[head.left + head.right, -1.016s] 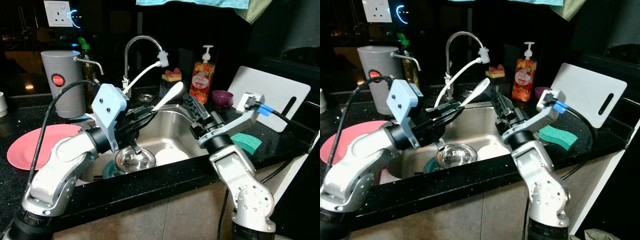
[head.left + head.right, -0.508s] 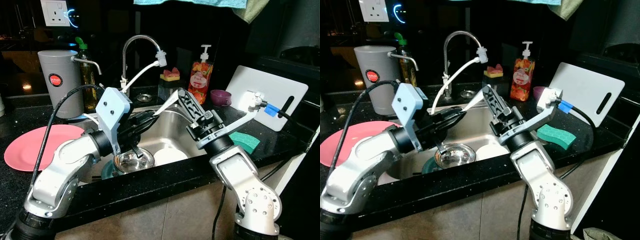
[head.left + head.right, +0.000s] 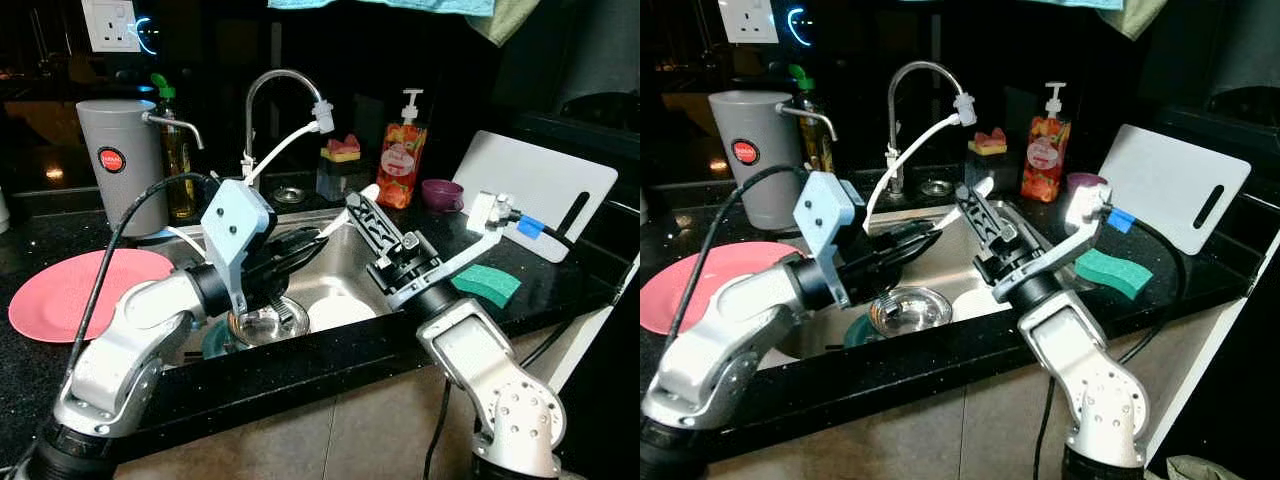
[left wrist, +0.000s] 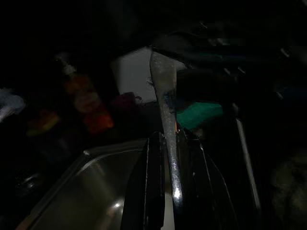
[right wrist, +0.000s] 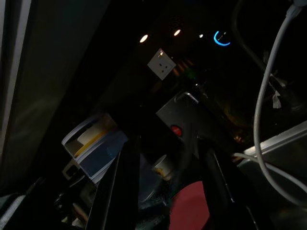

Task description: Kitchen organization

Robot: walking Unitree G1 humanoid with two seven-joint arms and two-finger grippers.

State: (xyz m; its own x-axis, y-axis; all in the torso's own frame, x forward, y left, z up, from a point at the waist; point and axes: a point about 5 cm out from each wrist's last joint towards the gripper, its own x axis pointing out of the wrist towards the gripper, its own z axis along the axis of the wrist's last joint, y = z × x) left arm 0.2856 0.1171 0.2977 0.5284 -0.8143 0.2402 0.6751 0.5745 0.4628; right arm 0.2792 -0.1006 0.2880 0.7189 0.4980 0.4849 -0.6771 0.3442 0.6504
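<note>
Inside sink (image 3: 345, 262) — bowl (image 3: 262, 322), plate (image 3: 338, 312).

Sink (image 3: 345, 262) sits mid-counter, faucet (image 3: 272, 100) behind it. In the basin: steel bowl (image 3: 262, 318) on the left, white plate (image 3: 338, 312) just right of it. Left of the sink — a plate (image 3: 70, 290) on the counter, water filter behind that, wall socket (image 3: 112, 24) above. Behind the sink's right corner: sponge holder (image 3: 338, 168), then soap dispenser (image 3: 402, 155), then a small bowl (image 3: 443, 194). Right counter — cutting board (image 3: 545, 190) leaning at the back, sponge (image 3: 487, 284) lying in front of it (near the counter edge).
</note>
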